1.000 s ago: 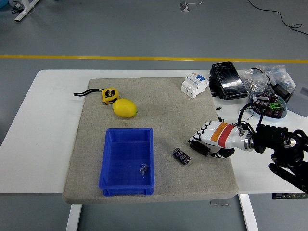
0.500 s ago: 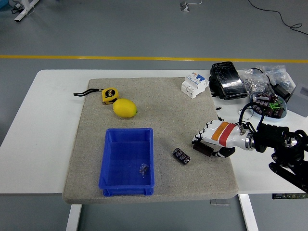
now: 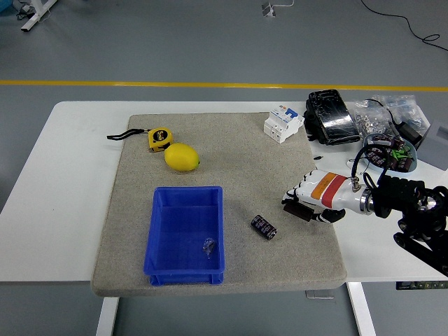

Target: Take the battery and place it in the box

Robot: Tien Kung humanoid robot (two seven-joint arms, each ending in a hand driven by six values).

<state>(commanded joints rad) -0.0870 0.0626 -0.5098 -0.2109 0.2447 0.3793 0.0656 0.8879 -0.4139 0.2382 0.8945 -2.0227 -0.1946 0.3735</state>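
Since a second ago my right hand (image 3: 308,204) has lifted back toward the surface's right edge, fingers curled around a dark block (image 3: 300,211), so it's closed on that; I can't tell for sure whether that's a battery. Left arm isn't in view.

Nearest me, the blue box (image 3: 155,231) sits by the front edge of the grey mat (image 3: 238,161), with something small and clear in it. Right of it lies the loose battery (image 3: 264,227), flat on the mat, clear of the box and short of my hand. I'd guess it's stiff, dense for its size and a bit slick, so pinch it across the middle of the body.

Further back: lemon (image 3: 182,157), tape measure (image 3: 159,138), and a white breaker (image 3: 283,122) toward the far right corner.
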